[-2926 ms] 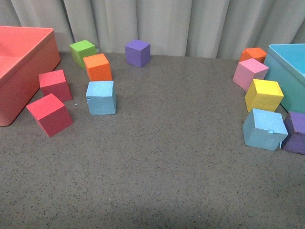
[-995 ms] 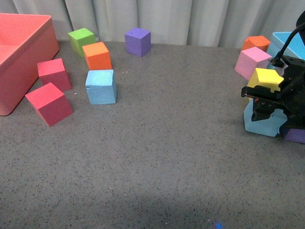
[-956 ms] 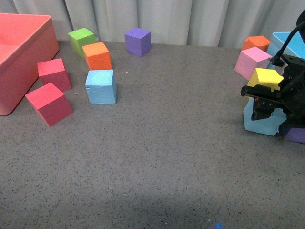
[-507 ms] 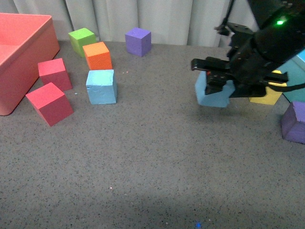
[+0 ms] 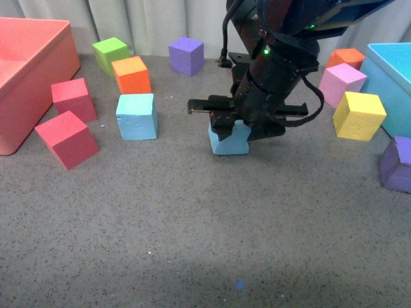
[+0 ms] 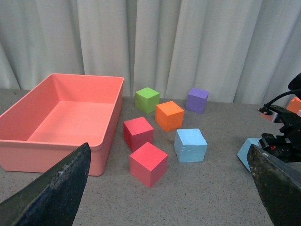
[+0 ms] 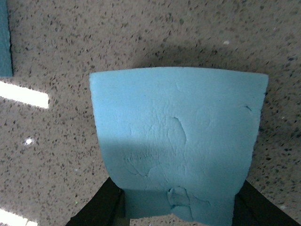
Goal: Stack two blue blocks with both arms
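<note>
Right tool (image 5: 236,128) grips a blue block (image 5: 228,145), its top hidden by the arm (image 5: 276,58). It lies right of the second blue block (image 5: 136,115), open bench (image 5: 192,224) between. Left tool (image 6: 168,155) gapes, fingers (image 6: 56,188) cut off.

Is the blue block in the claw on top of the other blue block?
No, the held blue block in the right claw is well apart from the other blue block.

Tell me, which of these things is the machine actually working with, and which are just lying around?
In the job:
right gripper
gripped blue block
free blue block

Lying about:
red bin
teal bin
red cubes
green cube
orange cubes
purple cubes
yellow cube
pink cube
</note>
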